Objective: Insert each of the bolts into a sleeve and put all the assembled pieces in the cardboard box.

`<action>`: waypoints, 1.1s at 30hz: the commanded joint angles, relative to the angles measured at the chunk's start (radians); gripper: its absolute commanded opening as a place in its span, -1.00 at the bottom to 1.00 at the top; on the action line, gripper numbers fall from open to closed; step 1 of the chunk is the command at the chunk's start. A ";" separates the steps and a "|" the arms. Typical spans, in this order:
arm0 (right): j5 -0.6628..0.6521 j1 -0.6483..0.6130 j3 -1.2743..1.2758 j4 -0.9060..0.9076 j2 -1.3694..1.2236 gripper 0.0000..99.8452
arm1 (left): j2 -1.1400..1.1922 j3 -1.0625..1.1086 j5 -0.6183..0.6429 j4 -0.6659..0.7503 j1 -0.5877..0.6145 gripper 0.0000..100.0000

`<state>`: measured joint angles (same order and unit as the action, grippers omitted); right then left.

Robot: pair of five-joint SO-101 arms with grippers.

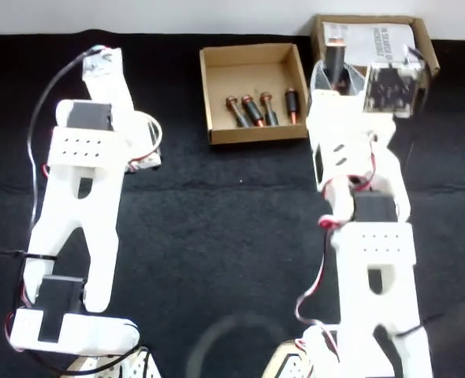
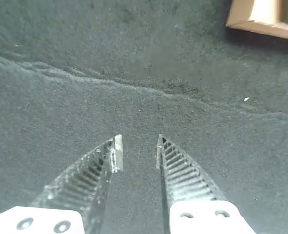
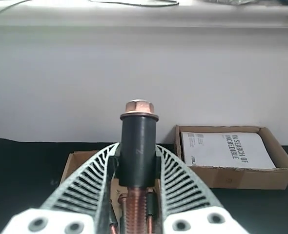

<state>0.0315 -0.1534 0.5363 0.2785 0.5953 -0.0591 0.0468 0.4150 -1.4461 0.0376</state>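
Right wrist view: copper-headed bolt (image 3: 139, 108) (black cylindrical sleeve (image 3: 138, 151))

Black, felt-dull tabletop (image 1: 217, 236) everywhere, and on it the plain brown cardboard box (image 1: 244, 75). There's the right pincer (image 3: 137, 148), pale grey with a ribbed pattern, against a matte black sleeve (image 3: 138, 141), copper bolt (image 3: 139, 109) gleaming. The left pincer (image 2: 138, 146): same ribbing. White arms (image 1: 87, 146), red wires (image 1: 325, 223), a second box (image 1: 428, 47) brown, its sheet (image 1: 378, 35) white with dark print.

Your left arm (image 1: 79, 197) stretches forward; left end effector (image 2: 138, 152) points down over the bench (image 2: 134, 73), fingers parted. Your right arm (image 1: 370, 244) stretches forward, wrist raised; right end effector (image 3: 137, 155) sits level, fingers clamped on a sleeved bolt (image 3: 138, 129).
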 commanded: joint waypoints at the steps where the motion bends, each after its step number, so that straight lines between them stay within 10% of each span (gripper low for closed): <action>1: -0.011 -0.024 -0.174 0.047 -0.094 -0.98 | -0.038 0.087 0.003 0.087 0.012 -0.75; 33: -0.011 -0.068 -1.144 0.170 -1.159 -0.98 | -0.035 0.582 -0.003 0.776 0.028 -0.74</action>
<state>0.0315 -0.2148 -0.5132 0.4473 -0.5600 -0.0591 0.6329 0.4150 -0.6882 0.0560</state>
